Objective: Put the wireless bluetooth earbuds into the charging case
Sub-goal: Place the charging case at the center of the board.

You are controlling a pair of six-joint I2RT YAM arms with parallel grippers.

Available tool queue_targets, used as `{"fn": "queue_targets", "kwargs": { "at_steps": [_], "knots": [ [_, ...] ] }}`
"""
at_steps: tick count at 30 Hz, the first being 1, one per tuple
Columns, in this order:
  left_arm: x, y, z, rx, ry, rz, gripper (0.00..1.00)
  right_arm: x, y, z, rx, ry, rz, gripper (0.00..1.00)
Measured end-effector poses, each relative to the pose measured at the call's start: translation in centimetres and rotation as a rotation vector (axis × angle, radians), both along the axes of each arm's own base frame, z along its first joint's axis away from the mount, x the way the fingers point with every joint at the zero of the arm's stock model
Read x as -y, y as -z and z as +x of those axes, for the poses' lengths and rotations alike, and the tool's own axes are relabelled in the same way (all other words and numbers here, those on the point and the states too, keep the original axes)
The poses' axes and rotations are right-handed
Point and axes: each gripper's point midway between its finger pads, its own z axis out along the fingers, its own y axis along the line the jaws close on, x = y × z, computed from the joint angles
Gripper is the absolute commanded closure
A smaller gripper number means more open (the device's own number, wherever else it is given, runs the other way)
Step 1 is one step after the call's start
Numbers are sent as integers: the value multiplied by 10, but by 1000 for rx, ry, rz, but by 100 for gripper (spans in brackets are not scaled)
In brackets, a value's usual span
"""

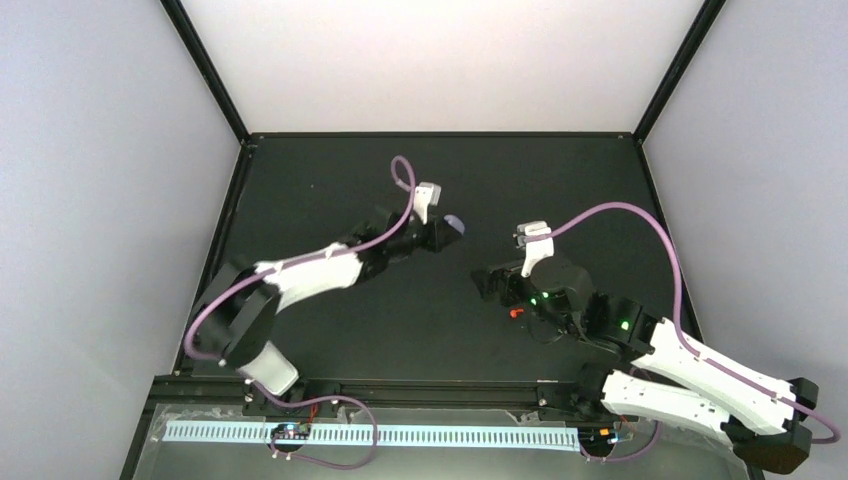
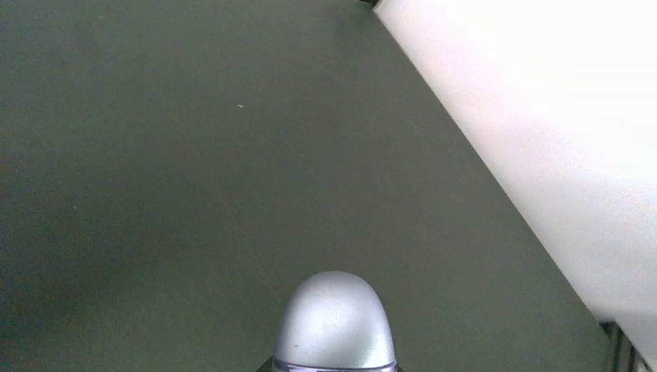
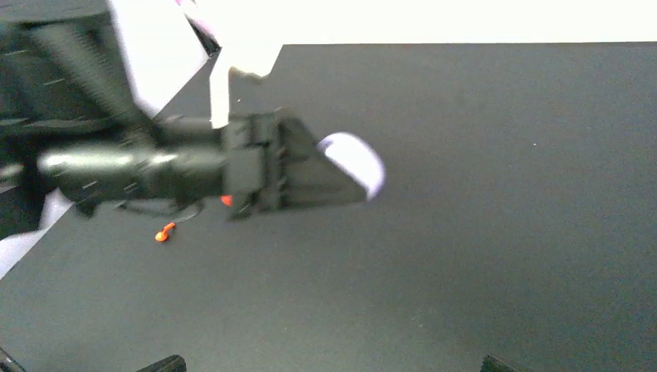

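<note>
Plainly the case (image 1: 454, 228) is with the left arm: the left gripper (image 1: 438, 233) is clamped on its back half. The rounded free end juts past the fingertips, pointing toward the right side of the table (image 1: 330, 180) and slightly away from the bases. It looks to be held up off the surface, though I cannot be sure. The left wrist view shows only a smooth dome with a thin seam low down, so the lid seems closed.

The right gripper (image 1: 488, 284) sits near the case, to its right and nearer the bases. Its fingers are spread wide with nothing between them, and only their tips show at the bottom corners of its own view. In that view the case lies ahead and above centre, its long axis running across from left to right with the free end to the right, so the right gripper meets it side-on.

No earbuds show in any view, and I cannot tell whether they are inside the case or hidden. The red bit (image 3: 164, 232) on the gripper's cable is not one of them. Being the free hand, the right gripper is my guess for whatever comes next
</note>
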Motion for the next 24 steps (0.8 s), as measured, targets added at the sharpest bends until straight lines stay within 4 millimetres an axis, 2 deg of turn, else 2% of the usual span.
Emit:
{"fn": "queue_targets", "kwargs": {
  "at_steps": [4,6,10,13,15,24],
  "knots": [
    [9,35,58,-121,-61,1,98,9,4,-5,-7,7,25,1],
    [9,58,74,-184,-85,0,99,11,8,-7,-16,8,18,1],
    [0,112,87,-317,-134,28,98,15,12,-9,-26,9,5,1],
    [-1,135,87,-380,-147,49,96,18,10,-11,-19,7,6,1],
    [1,140,90,-396,-150,54,91,19,9,-11,-16,5,4,1],
    [1,140,94,-415,-168,66,46,18,-3,-10,14,-9,-13,1]
  ]
}}
